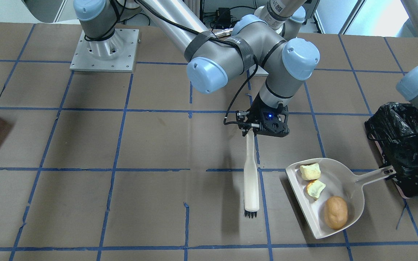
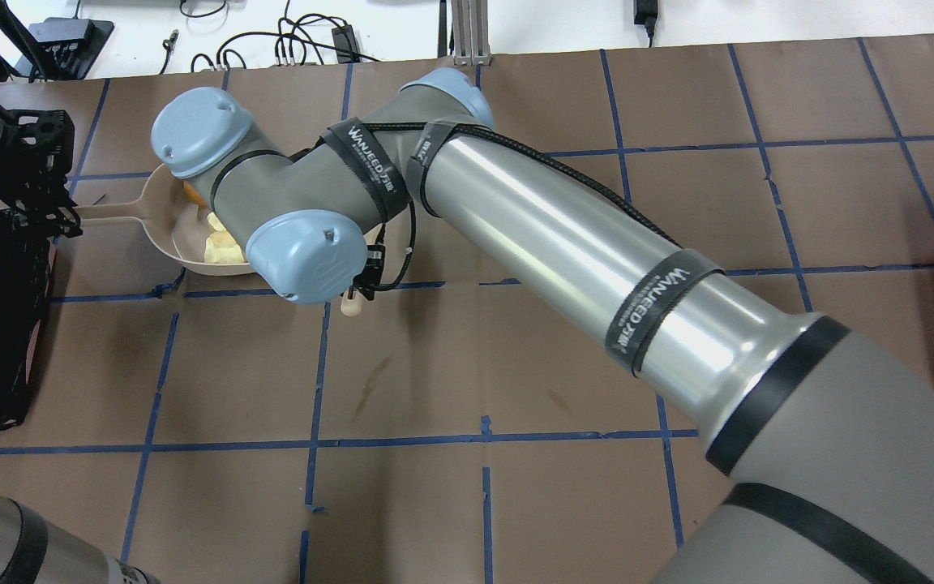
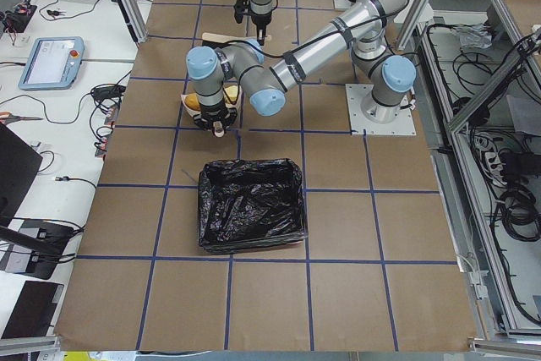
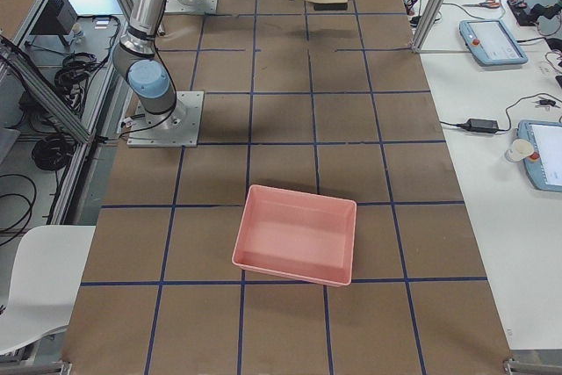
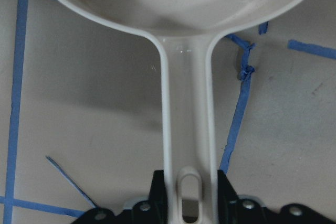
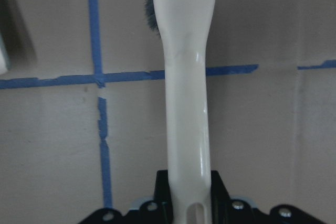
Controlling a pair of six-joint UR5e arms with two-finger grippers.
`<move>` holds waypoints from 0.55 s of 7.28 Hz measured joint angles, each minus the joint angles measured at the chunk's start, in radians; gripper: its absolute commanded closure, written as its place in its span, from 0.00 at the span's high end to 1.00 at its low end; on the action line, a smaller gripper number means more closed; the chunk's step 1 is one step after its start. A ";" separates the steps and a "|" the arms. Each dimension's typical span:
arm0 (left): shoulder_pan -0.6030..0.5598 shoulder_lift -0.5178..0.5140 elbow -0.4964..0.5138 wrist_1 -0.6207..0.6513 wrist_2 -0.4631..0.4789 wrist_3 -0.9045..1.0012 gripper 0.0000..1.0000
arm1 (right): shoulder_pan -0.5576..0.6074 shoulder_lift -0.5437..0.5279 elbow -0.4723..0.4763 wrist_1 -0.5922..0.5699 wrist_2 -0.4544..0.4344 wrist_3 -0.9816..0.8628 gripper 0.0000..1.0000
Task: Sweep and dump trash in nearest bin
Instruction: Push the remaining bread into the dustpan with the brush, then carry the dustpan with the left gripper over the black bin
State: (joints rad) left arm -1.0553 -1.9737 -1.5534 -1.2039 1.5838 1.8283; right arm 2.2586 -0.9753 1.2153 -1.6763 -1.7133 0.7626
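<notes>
Exterior front-facing view: from here I get the trash whole, three pieces lying in the dustpan (image 1: 334, 177) held above the table (image 1: 85, 145).
Trash look: an orange-brown lump (image 1: 336, 212), smooth and potato-shaped, is the biggest. With it are a pale chunk (image 1: 310, 172) with ragged edges and a second pale chunk (image 1: 315, 189) with an orange tinge along one side. All are small against the pan.
Trash place: in the pan's bowl, out past the handle from my left gripper (image 5: 190, 195), and off to one side of the right gripper (image 1: 249, 133), toward the left one.
Left gripper: closed on the end of the dustpan handle, a finger against each side by the hanging hole.
Right gripper: clamped on the handle end of the brush (image 1: 251, 181), which runs straight out from it with dark bristles at the far tip.
Bin: the black-bagged bin (image 3: 252, 205), glossy and crinkled, sits near the left gripper.
Hidden: overhead, the right arm (image 2: 564, 243) covers most of the pan, so I see only slivers of orange and pale yellow. The left wrist view cuts the bowl at its top edge. The right wrist view cuts off the brush head. Front-facing, the left gripper merges into the black bag.
Cannot tell: whether the bristles touch the table.
Elsewhere: a pink tray (image 4: 299, 233) lies well apart from both grippers.
</notes>
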 measured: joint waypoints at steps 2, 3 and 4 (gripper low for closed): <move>0.031 0.021 0.003 -0.040 -0.038 -0.010 0.00 | -0.018 -0.065 0.137 0.017 -0.034 0.024 0.05; 0.055 0.032 0.005 -0.054 -0.052 -0.011 0.00 | -0.025 -0.097 0.207 0.020 -0.053 0.039 0.05; 0.071 0.048 0.006 -0.063 -0.056 -0.011 0.00 | -0.034 -0.136 0.278 0.016 -0.068 0.041 0.05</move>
State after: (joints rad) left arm -0.9842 -1.9259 -1.5478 -1.2666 1.5275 1.8174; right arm 2.2250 -1.1109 1.4929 -1.6603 -1.7809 0.8033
